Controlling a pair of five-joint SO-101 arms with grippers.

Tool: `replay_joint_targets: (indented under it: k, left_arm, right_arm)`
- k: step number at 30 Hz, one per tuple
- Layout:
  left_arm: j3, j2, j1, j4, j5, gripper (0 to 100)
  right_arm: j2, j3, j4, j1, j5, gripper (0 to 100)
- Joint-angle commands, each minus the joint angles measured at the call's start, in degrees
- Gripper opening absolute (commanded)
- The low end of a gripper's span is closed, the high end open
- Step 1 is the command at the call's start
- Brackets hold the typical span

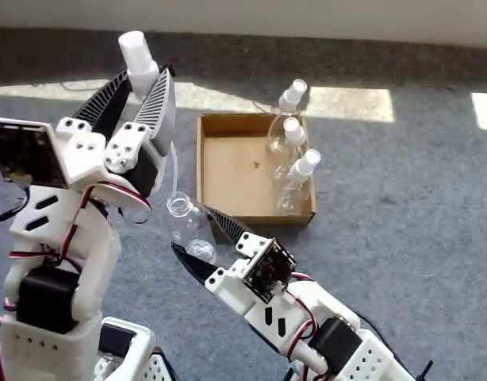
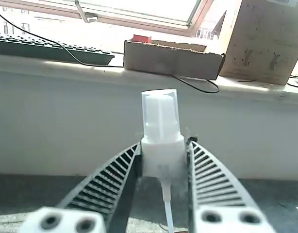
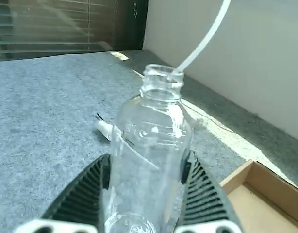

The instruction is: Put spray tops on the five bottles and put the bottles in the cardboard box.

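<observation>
My left gripper (image 1: 144,75) is clamped on the spray top (image 1: 136,49), its dip tube (image 1: 174,168) hanging down to the open bottle's (image 1: 185,224) rim directly below. My right gripper (image 1: 193,232) clasps that bottle upright just beside the cardboard box (image 1: 201,167).

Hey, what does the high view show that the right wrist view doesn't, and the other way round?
The high view adds three capped bottles standing in the cardboard box and the left tool gripping the spray top. The right wrist view adds a small white piece lying on the carpet beyond the open bottle. Both share that bottle held in the right tool, the dip tube at its mouth, and that box.
</observation>
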Motion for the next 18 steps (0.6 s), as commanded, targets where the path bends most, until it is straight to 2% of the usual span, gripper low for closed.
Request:
replay_joint_targets:
  k: [1,10,14,18]
  left_arm:
    - [-7.5,-1.1,0.6,5.7,0.9,12]
    - [-16.4,-1.0,0.8,15.6,4.9,12]
    - [-14.5,-0.9,0.5,15.6,4.9,12]
    - [-9.7,-0.9,0.5,9.9,4.9,12]
  right_arm:
    - [-0.7,-0.1,0.0,-0.1,-0.6,0.5]
    - [-0.7,0.0,0.0,-0.1,-0.6,0.5]
    - [-0.7,0.0,0.6,-0.5,-0.6,0.5]
    - [-1.1,-0.2,4.0,-1.5,-0.6,0.5]
